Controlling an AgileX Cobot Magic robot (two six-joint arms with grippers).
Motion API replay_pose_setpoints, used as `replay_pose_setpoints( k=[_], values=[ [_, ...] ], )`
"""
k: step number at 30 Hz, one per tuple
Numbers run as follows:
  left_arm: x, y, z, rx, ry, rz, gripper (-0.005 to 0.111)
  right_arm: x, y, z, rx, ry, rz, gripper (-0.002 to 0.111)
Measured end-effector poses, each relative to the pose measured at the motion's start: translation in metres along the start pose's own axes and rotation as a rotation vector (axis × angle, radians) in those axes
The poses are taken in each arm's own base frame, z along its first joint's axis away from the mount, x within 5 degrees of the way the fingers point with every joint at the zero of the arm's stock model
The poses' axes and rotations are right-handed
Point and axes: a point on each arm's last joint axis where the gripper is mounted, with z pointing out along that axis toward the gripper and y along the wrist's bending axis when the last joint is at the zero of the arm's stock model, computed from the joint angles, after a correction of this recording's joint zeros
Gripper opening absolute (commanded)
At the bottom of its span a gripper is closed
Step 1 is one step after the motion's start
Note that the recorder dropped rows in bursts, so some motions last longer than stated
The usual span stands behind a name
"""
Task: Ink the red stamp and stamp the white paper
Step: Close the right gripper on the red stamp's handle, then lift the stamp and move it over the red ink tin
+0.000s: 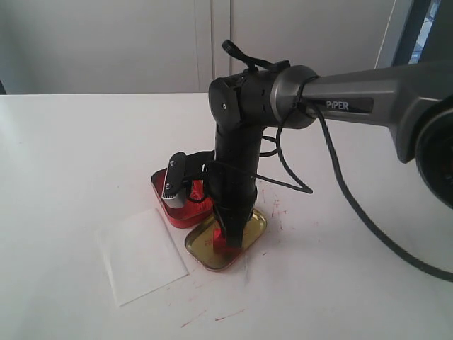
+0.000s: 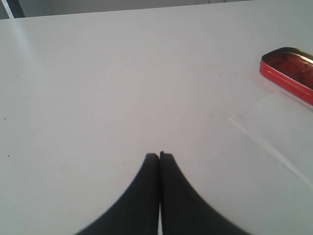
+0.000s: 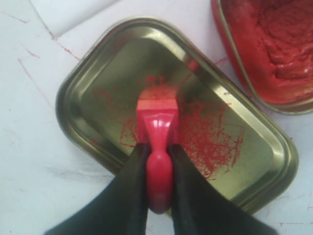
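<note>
Red showed in four places, yet only one small red stamp (image 3: 156, 115) with a square block base and a round knob handle was in view. The right gripper (image 3: 157, 146) had its two black fingers (image 3: 132, 176) clamped on either side of the knob, and the block pointed down into the single gold, round-cornered tin lid (image 3: 122, 63). The block sat over the lid's smeared floor (whether it actually touched the metal could not be told). Red ink marks were scattered across that floor around the stamp.

One red rectangular tin (image 3: 230, 54) filled with crumbly red paste (image 3: 279, 44) lay just beside the lid. In the exterior view the dark grey right arm (image 1: 354, 99) reached in and bent down, and the tin was partly hidden behind its wrist. Several black cables (image 1: 333, 177) trailed from it.

One thin white rectangular sheet of paper (image 1: 141, 255) lay flat on the white table (image 1: 71, 142), just beside the lid and the tin, on the left of the exterior view. No gripper touched it. A few red streaks (image 1: 230, 314) marked the table in front of the lid.

The left gripper (image 2: 159, 156) hung over bare table with its two black fingers pressed together and nothing between them. Its camera saw the tin's corner and the paper's edge off to one side.
</note>
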Motion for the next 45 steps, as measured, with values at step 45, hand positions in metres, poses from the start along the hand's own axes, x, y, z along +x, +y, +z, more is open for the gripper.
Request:
replay_pose_setpoints(
  k=[45],
  values=[
    [0.0, 0.0, 0.0, 0.0, 0.0, 0.0, 0.0, -0.008, -0.013, -0.069, 0.225, -0.122, 0.38, 0.0]
  ],
)
